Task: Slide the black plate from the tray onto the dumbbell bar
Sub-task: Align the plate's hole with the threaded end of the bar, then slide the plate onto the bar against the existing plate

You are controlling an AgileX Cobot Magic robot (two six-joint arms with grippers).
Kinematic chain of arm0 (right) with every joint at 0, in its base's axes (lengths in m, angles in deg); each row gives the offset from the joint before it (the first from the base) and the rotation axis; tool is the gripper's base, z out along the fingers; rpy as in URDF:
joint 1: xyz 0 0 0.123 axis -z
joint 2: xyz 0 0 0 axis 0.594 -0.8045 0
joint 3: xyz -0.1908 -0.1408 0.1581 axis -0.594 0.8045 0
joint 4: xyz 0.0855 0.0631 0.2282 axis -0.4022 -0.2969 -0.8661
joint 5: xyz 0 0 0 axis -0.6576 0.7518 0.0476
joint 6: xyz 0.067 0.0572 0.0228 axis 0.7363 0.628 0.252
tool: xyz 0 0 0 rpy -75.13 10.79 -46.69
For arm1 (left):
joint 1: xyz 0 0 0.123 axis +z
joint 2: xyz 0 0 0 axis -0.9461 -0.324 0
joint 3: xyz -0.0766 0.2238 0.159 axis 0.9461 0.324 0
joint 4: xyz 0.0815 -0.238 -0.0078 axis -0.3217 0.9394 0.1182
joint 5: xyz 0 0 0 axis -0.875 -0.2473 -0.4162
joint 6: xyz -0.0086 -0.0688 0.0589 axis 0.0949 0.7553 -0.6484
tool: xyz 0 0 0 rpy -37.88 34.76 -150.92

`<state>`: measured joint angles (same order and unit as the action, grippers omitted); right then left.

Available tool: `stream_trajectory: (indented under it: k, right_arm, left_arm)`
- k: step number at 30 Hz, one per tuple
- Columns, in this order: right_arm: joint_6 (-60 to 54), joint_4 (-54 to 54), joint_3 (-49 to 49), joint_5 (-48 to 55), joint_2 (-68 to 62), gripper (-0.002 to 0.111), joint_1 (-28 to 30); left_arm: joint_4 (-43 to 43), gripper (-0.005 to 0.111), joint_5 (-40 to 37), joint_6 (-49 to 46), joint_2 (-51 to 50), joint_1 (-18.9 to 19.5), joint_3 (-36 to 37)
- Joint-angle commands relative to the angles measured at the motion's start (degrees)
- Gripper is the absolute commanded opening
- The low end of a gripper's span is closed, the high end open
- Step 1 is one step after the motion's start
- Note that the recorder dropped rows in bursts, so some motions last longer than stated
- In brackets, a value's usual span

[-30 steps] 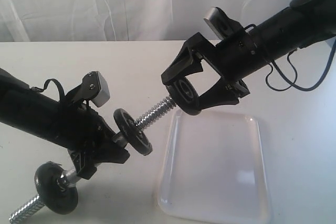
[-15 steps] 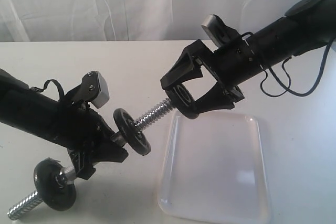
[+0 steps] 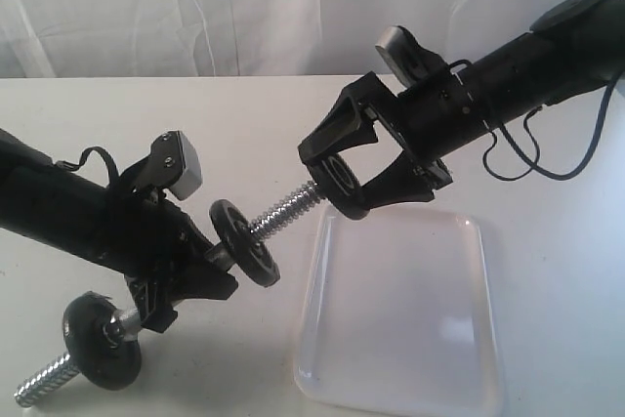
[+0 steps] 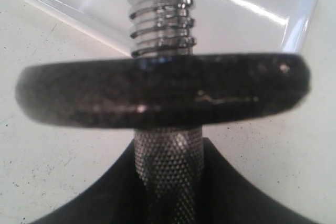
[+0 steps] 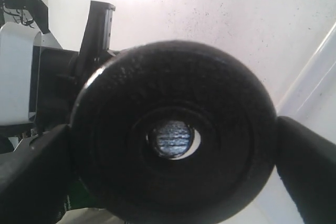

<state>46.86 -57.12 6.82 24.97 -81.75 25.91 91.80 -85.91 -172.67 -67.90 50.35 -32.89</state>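
My left gripper [image 3: 195, 275] is shut on the knurled middle of the dumbbell bar [image 3: 283, 210], holding it tilted above the table. One black collar [image 3: 244, 241] sits just past the fingers. The other collar [image 3: 103, 354] is near the low end. My right gripper [image 3: 337, 178] is shut on the black plate [image 3: 335, 175], held at the bar's upper threaded tip. In the right wrist view, the plate [image 5: 173, 182] fills the frame between the fingers [image 5: 310, 166]. The bar's threaded end [image 5: 169, 138] shows through the hole, slightly off centre. The left wrist view shows a collar [image 4: 163, 90] and knurled bar [image 4: 168, 156].
The white tray [image 3: 400, 319] lies below the right gripper, with nothing in it that I can see. A white curtain [image 3: 244, 7] closes the back of the white table [image 3: 244, 124].
The right arm has lowered its wrist a little and brought the plate slightly closer to the bar's tip. The left arm and bar have barely shifted.
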Motion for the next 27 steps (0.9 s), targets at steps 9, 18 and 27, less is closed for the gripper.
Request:
stream_trajectory:
  k: [9, 18, 27]
  right_arm:
    - [-1.3, -6.6, -0.5, -0.5, 0.1, 0.000, 2.3]
    - [-1.1, -5.0, -0.5, -0.5, 1.4, 0.000, 3.2]
    - [-0.7, -4.2, -0.4, -0.5, 4.2, 0.000, 3.2]
  left_arm:
    - [7.9, 0.000, -7.6, -4.2, 2.7, 0.0, -1.4]
    - [7.5, 0.000, -4.1, -4.2, 2.7, 0.0, -1.4]
    - [7.5, 0.000, -3.8, -4.3, 2.7, 0.0, -1.4]
